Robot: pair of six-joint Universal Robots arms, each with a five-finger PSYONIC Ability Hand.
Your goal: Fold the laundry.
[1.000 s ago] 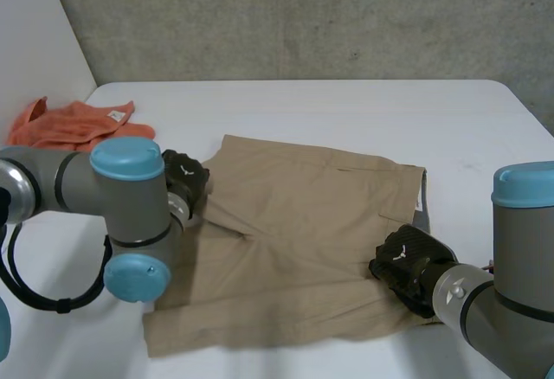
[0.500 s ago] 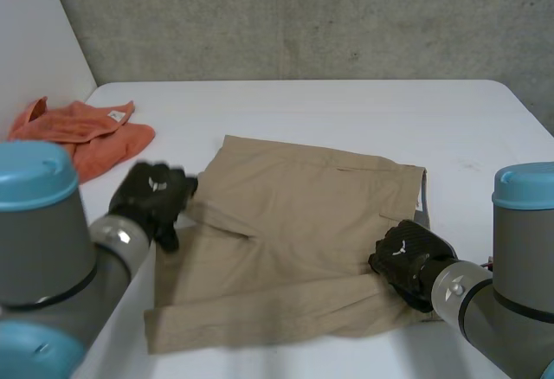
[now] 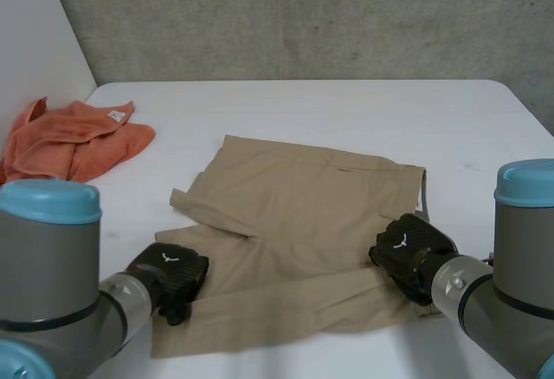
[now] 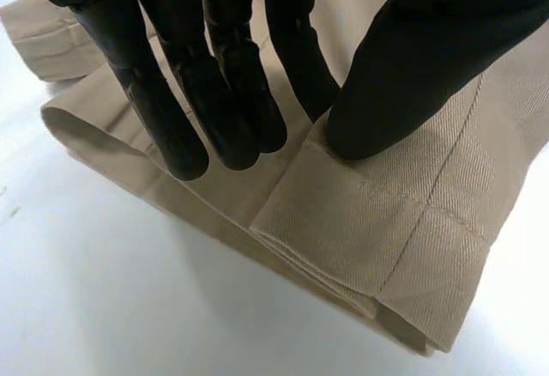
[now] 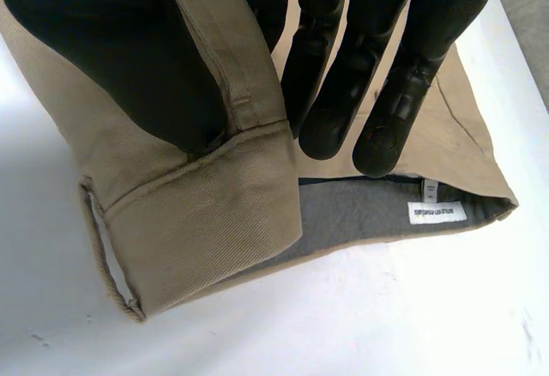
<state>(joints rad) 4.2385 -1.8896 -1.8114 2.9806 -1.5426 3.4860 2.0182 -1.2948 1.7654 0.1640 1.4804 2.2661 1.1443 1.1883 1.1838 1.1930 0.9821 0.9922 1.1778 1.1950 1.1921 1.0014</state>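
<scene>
Shorts: your tan twill shorts [image 3: 303, 223] lie spread in the middle of the white table [image 3: 346, 111], with a hand at each near corner.
Left hand: your left hand [image 3: 169, 273] is on the near left leg hem, its fingers [image 4: 184, 127] and thumb drawn together, pinching a fold of the cuff.
Right hand: your right hand [image 3: 407, 253] is at the near right waistband corner, thumb and fingers clamped on the band; the grey lining [image 5: 360, 213] shows beyond the fingertips.
Aside: a crumpled orange cloth [image 3: 74, 141] lies far left, well apart.
</scene>
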